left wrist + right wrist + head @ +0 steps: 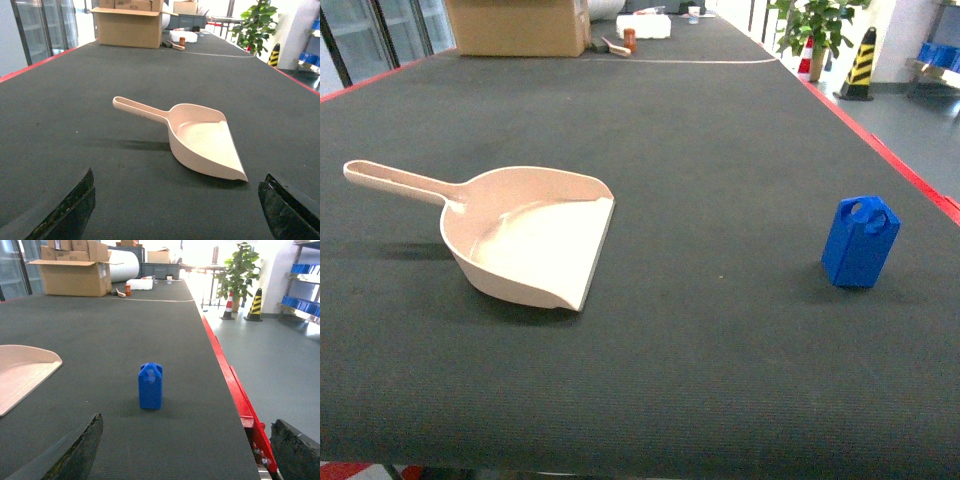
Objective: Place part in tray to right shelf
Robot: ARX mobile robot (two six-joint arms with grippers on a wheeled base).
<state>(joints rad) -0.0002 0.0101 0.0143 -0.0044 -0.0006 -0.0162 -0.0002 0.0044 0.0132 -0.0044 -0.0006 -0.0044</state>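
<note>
Bright blue against the dark ribbed mat (720, 120), the small boxy plastic part (860, 242) with its peaked top and round holed tab stands upright near the right side of the long table, short of the red edge strip (910, 175). Well apart from it, to the left, you see the pale beige-pink plastic dustpan-shaped tray (535, 240) lying flat on the mat, its long straight handle (395, 181) pointing away to the left and its flat front lip facing the part.

From your right wrist camera, the right gripper (190, 452) hangs with its jaws spread wide and nothing between them; the two dark fingers (75, 455) frame the lower corners of the picture. The part sits ahead of that gripper, roughly centred between the fingers but beyond their tips, not touched. The curved edge of the tray shows at the far left of the same view.

From your left wrist camera, the left gripper (175, 210) is likewise spread wide and holds nothing. The tray lies ahead of it, between the lines of the two fingers, clear of both.

At the table's far end stand a brown cardboard box (517, 25) and a white package (643, 26). Off to the right, on the grey floor, you can make out a potted green plant (815, 30) and a yellow-and-black striped cone (861, 62). Blue crates on a metal rack (300, 305) show at the right edge of the right wrist view.
</note>
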